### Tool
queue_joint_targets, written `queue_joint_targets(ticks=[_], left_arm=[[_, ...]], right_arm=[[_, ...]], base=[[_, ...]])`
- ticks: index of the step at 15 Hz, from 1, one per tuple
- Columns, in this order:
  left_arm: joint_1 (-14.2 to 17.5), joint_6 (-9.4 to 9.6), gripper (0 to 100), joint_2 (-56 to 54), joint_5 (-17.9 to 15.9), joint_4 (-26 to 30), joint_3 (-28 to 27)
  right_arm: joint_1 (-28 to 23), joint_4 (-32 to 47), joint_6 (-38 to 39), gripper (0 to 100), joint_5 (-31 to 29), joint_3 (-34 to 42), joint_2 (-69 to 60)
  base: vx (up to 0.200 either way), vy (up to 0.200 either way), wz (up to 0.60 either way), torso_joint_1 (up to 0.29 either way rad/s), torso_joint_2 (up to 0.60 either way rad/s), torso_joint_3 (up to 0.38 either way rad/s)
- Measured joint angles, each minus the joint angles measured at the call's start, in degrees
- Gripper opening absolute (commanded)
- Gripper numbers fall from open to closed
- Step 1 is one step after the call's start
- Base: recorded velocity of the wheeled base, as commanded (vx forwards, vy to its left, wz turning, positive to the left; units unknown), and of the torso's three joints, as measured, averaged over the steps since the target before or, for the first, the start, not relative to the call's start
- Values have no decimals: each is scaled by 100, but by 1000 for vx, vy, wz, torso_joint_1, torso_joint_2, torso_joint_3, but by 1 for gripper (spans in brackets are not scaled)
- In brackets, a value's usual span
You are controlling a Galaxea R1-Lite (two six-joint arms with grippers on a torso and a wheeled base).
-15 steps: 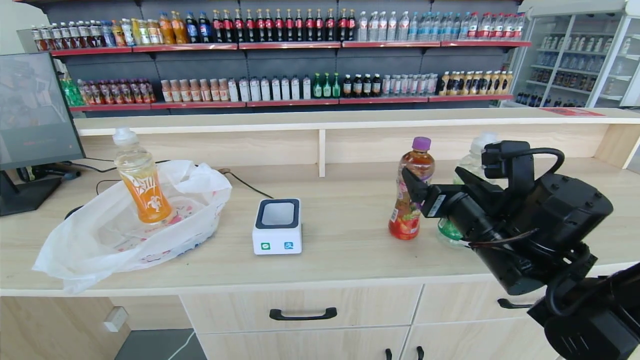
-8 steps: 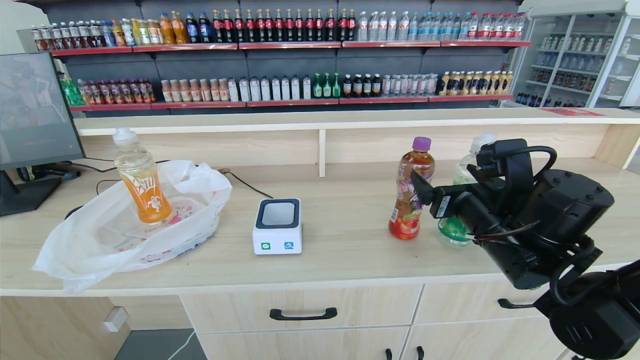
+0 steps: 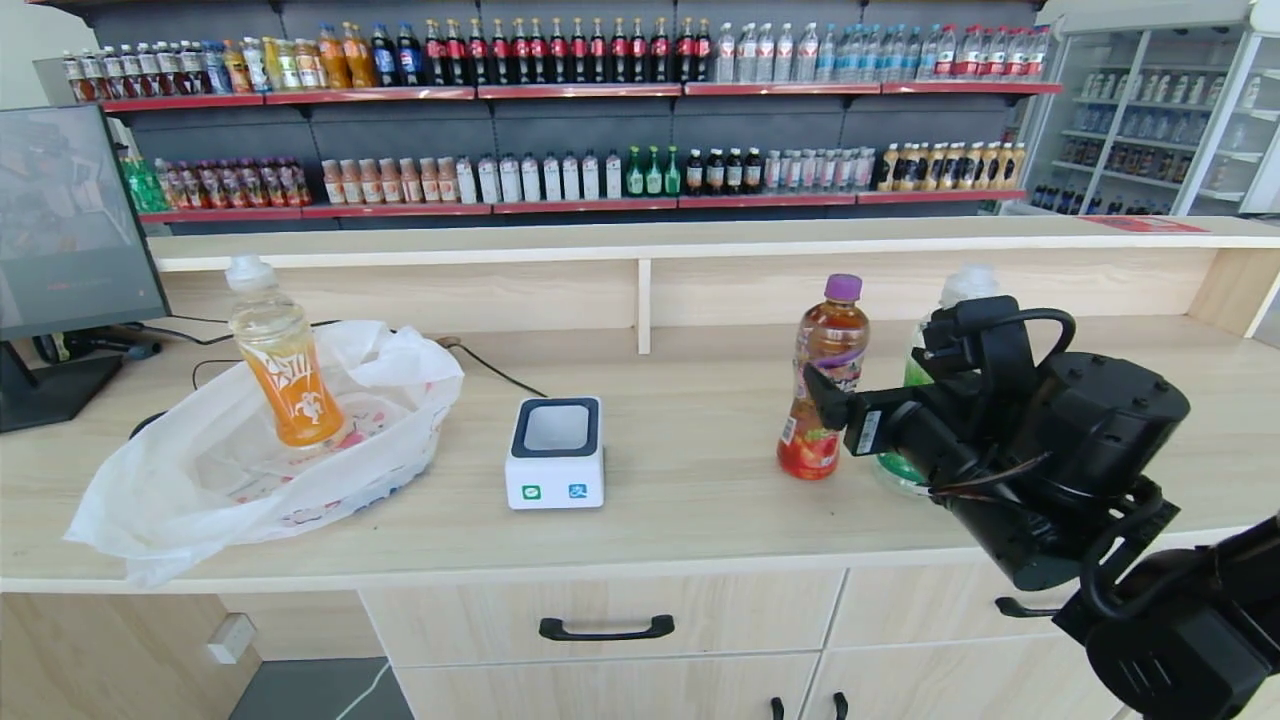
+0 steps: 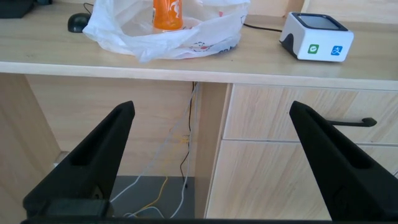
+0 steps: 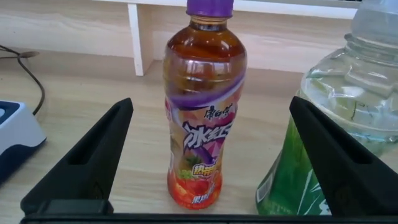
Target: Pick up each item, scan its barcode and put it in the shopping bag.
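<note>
Behind the worktop (image 3: 690,500) run red-edged shelves (image 3: 560,95) packed with drink bottles, and a dark monitor (image 3: 70,220) stands at the robot's far left. On the worktop's left part lies the white shopping bag (image 3: 140,500), spread open and slumped, with an orange drink bottle (image 3: 282,360) standing in it, white cap up and long axis vertical. Near the middle sits the small white scanner (image 3: 555,452), its dark-framed window facing up, well apart from the bag and from the bottles on the right.

On the right part we see the purple-capped tea bottle (image 3: 826,380) standing upright on its base, cap up, long axis vertical, its printed label turned toward the right wrist camera. Just beside it, on the side away from the scanner, stands a clear bottle with a green label (image 3: 962,288), also upright and partly hidden by the right arm.

The right gripper (image 5: 211,106) is held level at the tea bottle's mid-height, pointing at it, with its fingers spread wide. From the wrist view the bottle is framed between them, untouched. Whether the tips already flank it or stop just short, we cannot tell for certain.

The left gripper (image 4: 211,106) hangs below the worktop's front edge, facing the cabinet front, its fingers likewise wide apart and holding nothing.
</note>
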Motion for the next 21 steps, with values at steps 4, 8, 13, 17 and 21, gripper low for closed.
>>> queue_joint_targets(ticks=[4, 8, 13, 17, 21], left_arm=[[0, 2, 100, 0, 0, 0, 2], [0, 2, 100, 0, 0, -2, 2], [0, 2, 100, 0, 0, 0, 2], [0, 0, 100, 0, 0, 0, 2], [0, 2, 100, 0, 0, -2, 2]], right_arm=[[77, -7, 10, 100, 5, -135, 254], [90, -32, 10, 100, 7, -444, 603], [71, -13, -4, 100, 0, -756, 852], [-50, -158, 7, 100, 2, -681, 1014], [-157, -293, 13, 100, 9, -844, 1257]], base=[[0, 0, 0, 0, 0, 0], [0, 0, 0, 0, 0, 0], [0, 0, 0, 0, 0, 0], [0, 0, 0, 0, 0, 0], [0, 0, 0, 0, 0, 0]])
